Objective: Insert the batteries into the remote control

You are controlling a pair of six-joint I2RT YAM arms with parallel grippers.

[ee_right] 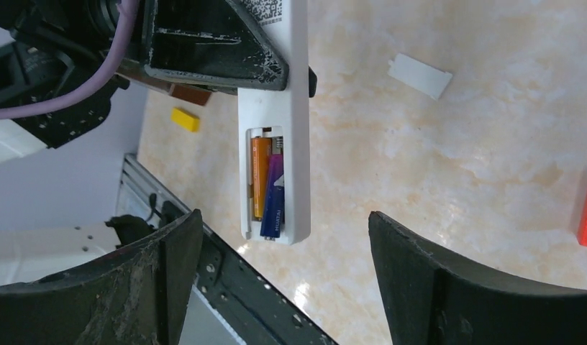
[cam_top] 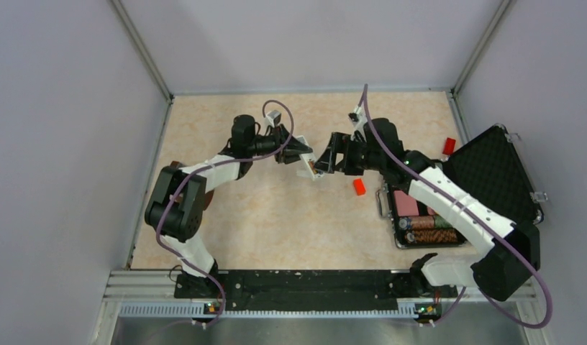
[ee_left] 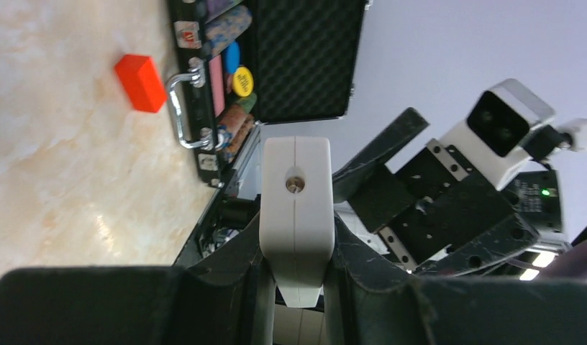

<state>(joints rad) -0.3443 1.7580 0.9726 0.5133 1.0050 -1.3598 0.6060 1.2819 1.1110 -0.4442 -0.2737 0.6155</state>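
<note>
Overhead: gripping the remote (cam_top: 310,169) with the left tool (cam_top: 303,154) above the table (cam_top: 276,215); right tool (cam_top: 331,162) just beside. Left wrist: clamped snugly on the remote. Right wrist: spread wide, holding nothing; batteries (ee_right: 267,188) side by side in the remote's open back, the purple one tilted and not yet seated.

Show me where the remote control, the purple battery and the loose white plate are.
remote control (ee_right: 273,108): right wrist view, on its plain white back.
purple battery (ee_right: 274,198): right wrist view, on the middle of its body, inside the remote.
white plate (ee_right: 420,75): right wrist view, on the centre of its flat face.
</note>
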